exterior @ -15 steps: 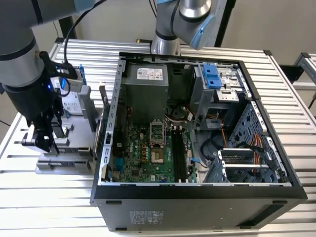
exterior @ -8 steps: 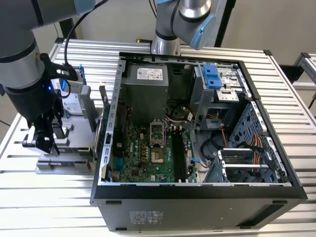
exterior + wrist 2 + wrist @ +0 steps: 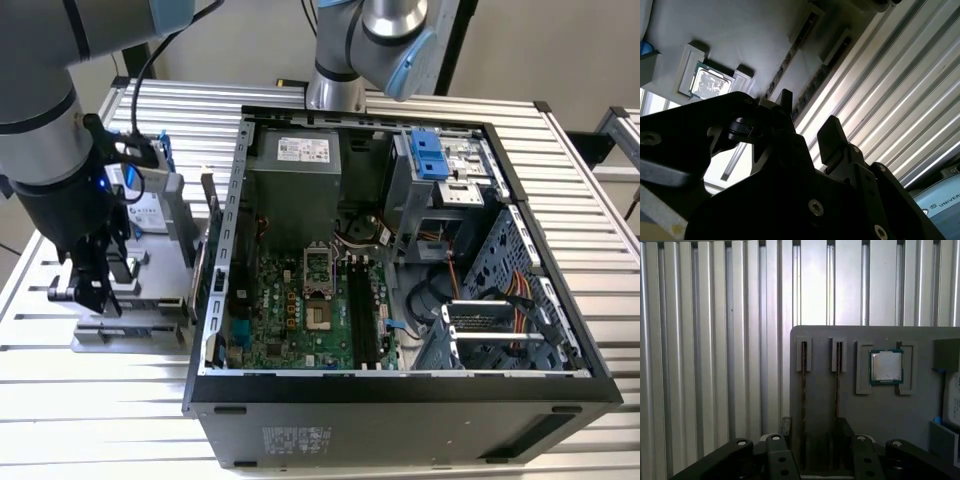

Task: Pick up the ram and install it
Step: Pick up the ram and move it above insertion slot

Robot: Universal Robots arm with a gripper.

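The gripper, black fingers spread wide and empty, hangs over the near end of the flat grey fixture tray. In the tray's two narrow slots stand the ram, a long dark circuit-board stick on edge, and a twin stick; beyond, a square silver processor chip. A sound grasp probably needs the fingers astride one stick only, square to its faces.

Surroundings: slatted metal table, pale wall.
You have a table of silver ribbed aluminium profiles spanning the scene; in the first wrist view its slats catch bright light in long streaks. Behind it stands a plain beige wall. A second aluminium frame sits at the exterior view's right edge.
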